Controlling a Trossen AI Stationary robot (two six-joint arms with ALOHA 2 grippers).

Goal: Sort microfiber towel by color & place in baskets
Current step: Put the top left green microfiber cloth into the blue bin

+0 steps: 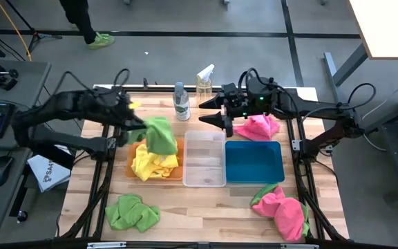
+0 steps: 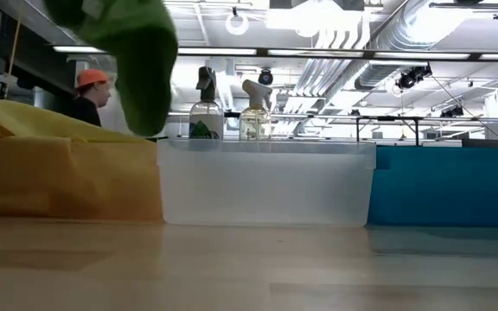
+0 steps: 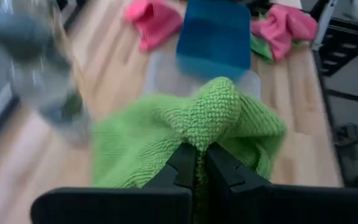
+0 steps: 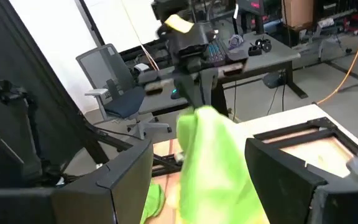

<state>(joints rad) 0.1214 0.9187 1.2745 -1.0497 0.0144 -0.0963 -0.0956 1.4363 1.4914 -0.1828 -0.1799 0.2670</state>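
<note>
My left gripper (image 1: 138,124) is shut on a lime green towel (image 1: 161,135) that hangs over the orange bin (image 1: 131,163), which holds yellow towels (image 1: 154,163). In the low view the green towel (image 2: 137,52) hangs above the orange bin (image 2: 67,177). The clear bin (image 1: 204,158) and the teal bin (image 1: 254,161) stand to the right of it. My right gripper (image 1: 210,111) hovers open past the clear bin's far end, touching nothing. A pink towel (image 1: 261,126) lies beyond the teal bin. A pink and green heap (image 1: 282,209) and a green towel (image 1: 131,211) lie near the table's near edge. My left gripper (image 3: 199,165) pinches a bunched fold (image 3: 209,121) of the green towel between its two fingers. The fold bulges out past the fingertips. The towel is lifted clear and hangs slack below the gripper, over the orange bin.
Two clear spray bottles (image 1: 181,102) (image 1: 204,81) stand at the table's far edge, close to both grippers. Black frame rails run along the table's left and right sides. A person in an orange cap (image 2: 89,91) is in the room behind.
</note>
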